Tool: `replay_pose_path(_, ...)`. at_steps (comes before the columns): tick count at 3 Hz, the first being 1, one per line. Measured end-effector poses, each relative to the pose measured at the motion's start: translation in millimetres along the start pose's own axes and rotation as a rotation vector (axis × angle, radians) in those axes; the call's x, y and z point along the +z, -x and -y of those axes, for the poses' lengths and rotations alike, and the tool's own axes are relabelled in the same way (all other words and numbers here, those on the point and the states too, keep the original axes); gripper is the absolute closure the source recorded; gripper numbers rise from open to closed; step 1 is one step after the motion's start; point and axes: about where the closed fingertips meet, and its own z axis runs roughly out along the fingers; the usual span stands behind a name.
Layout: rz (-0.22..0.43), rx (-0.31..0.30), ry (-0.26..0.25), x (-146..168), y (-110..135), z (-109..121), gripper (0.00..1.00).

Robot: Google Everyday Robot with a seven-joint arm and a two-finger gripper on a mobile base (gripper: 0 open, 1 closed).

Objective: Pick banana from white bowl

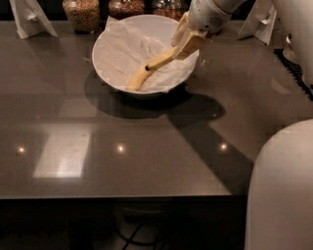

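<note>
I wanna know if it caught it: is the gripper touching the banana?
Touching. Camera view shows the gripper clamped on the banana, over the white bowl.

Glossy grey table (146,171), light reflections (121,148), glass jars (82,13) at back

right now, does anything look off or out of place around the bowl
Nothing spilled or broken. Only oddity: the banana hangs tilted from the gripper above the white bowl's right side, dark tip down, while a second banana lies on the paper.

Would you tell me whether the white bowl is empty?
Not empty: one banana lies in the white bowl; the tool, over its right rim, grips a second banana.
</note>
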Motion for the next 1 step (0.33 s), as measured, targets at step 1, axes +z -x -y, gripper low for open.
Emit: replay_pose_path(1, 0.129, 0.036, -0.077, -37.0, 13.0, -16.5, 1.00)
